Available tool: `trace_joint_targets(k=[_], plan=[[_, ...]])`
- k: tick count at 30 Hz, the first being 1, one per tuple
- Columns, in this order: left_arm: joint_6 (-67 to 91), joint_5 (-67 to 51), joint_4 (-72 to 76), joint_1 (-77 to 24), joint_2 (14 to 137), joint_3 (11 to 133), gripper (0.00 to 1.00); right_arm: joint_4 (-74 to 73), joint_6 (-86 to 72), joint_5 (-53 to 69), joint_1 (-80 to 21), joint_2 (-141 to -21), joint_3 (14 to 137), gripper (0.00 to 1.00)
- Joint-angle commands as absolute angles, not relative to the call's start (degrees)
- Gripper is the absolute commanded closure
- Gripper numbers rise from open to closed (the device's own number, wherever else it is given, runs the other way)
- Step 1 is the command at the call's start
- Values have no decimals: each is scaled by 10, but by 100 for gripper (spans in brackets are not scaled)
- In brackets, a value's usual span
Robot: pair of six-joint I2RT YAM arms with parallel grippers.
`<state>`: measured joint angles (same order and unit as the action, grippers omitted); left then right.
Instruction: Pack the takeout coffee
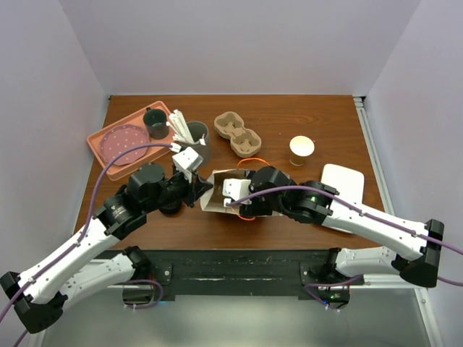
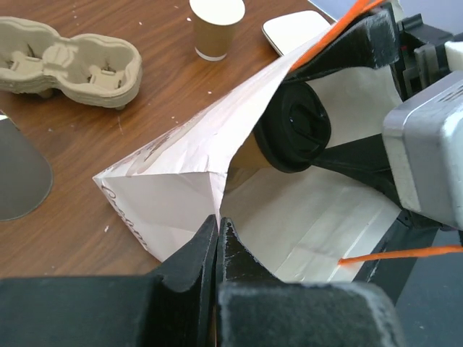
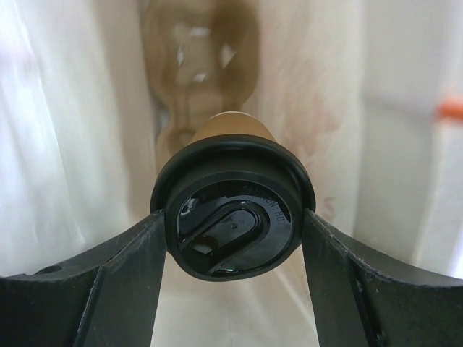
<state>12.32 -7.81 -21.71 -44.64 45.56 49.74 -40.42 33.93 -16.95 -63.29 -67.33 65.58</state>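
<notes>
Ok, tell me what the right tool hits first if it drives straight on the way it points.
Likely the far wall of the paper bag. The right tool, gripping the lidded coffee cup, points into the bag; a cup carrier shape shows beyond, probably inside the bag. Depth is unclear.

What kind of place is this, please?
Likely a robot test booth staged as a café counter: plain white walls round a wooden table, a cardboard cup carrier, a paper bag and a lidded coffee cup.

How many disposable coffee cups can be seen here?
2. The open cup stands on the table right of the cup carrier. The lidded cup sits between the right fingers inside the paper bag. The bag may hide others.
</notes>
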Motion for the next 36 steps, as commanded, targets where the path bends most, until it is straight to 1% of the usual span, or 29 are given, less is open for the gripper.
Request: trace_joint_targets(k=[1,3,6,9,16,22,30,36], plan=[[91,-56,-171,-444,438,488,100,-456,350,-189,-631,-644,674,73],[81,-48,-148,-444,429,478,100,-466,366,-188,-631,-639,664,72],[74,-56,-139,-444,431,477,100,-468,378,-216,-632,-649,665,74],[57,-68,-130,-446,427,479,100,-458,391,-209,-634,-656,660,74],[16,-93,-124,-445,433,496,100,-447,404,-213,-633,-704,681,75],[4,-113,-135,-445,432,498,100,-372,394,-230,-634,-725,678,76],[9,-111,-144,-444,435,502,100,-298,398,-218,-630,-719,622,75],[3,-108,-149,-444,441,503,100,-268,394,-218,-599,-713,595,76]])
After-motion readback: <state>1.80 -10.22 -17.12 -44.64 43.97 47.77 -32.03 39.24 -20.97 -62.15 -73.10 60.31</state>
